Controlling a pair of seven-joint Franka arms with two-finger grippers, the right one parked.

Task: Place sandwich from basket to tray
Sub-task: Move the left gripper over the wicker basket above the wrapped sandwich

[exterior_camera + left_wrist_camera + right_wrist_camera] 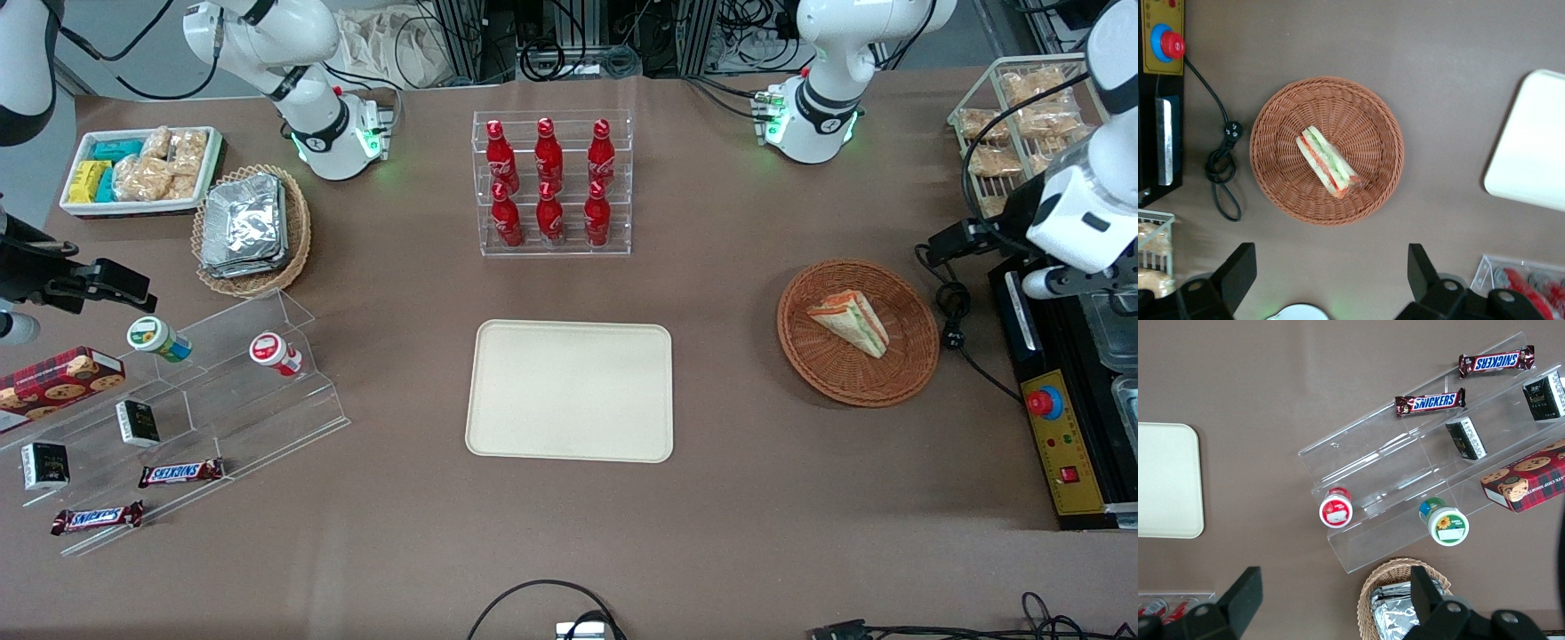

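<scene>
sandwich (851,322) lying in the reddish-brown basket (907,373), toward the working arm's end of the worktop (756,498) | tray (571,390) bare, mid-worktop, well apart from the basket | hand (1331,273) open, fingers spread wide, holding nothing, hovering above the worktop just beside the basket

Six red cola bottles (549,182) stand in a clear acrylic rack (551,244); two Snickers bars (180,472) lie on clear stepped shelving (267,418).

Bright even overhead light, soft faint shadows, glare on foil packets (242,224), all sharp.
</scene>
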